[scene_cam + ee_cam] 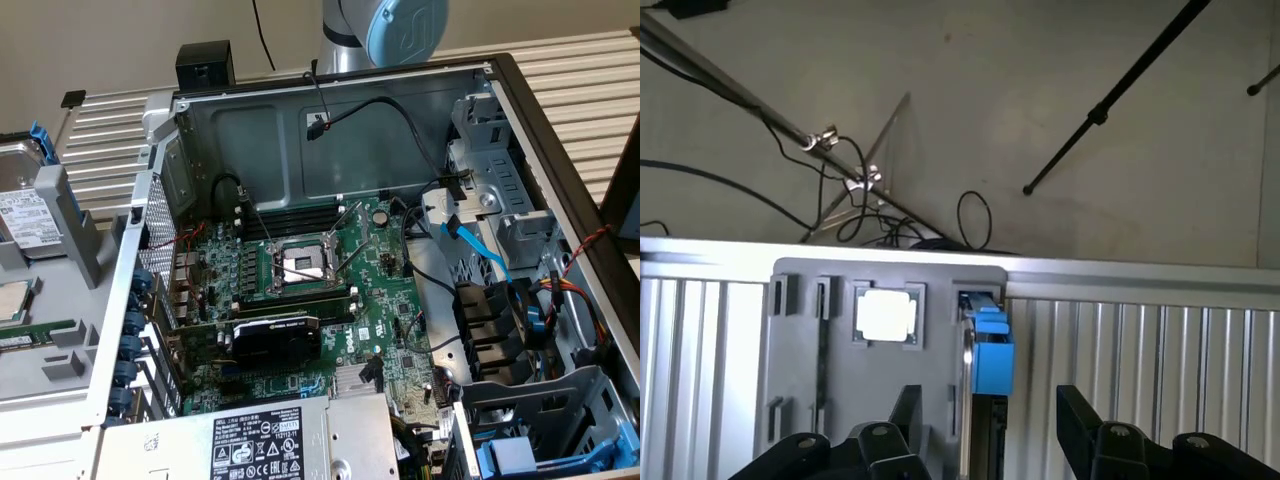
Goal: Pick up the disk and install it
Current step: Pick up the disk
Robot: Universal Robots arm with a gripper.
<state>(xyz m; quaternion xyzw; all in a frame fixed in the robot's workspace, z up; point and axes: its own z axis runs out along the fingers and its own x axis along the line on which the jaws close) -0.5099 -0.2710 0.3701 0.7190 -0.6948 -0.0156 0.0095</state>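
Wrist view: black two-finger pincer (pixel 987 415) spread wide, gripping nothing. Silver hard drive in bright blue plastic carrier (pixel 990 365) stands on edge in grey slotted fixture (pixel 810 340), straight ahead, thin edge aligned with gap between fingers (pixel 1080 425). Exterior view's left: drive outside open computer case (pixel 260 130).

Disk (pixel 22 215) cut by exterior view's left edge, arm (pixel 385 30) cropped at top

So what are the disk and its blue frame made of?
The disk looks like silvery metal with a dull sheen, under a white paper-like label. Its blue frame is probably plastic: bright, even colour, matte, moulded shape.
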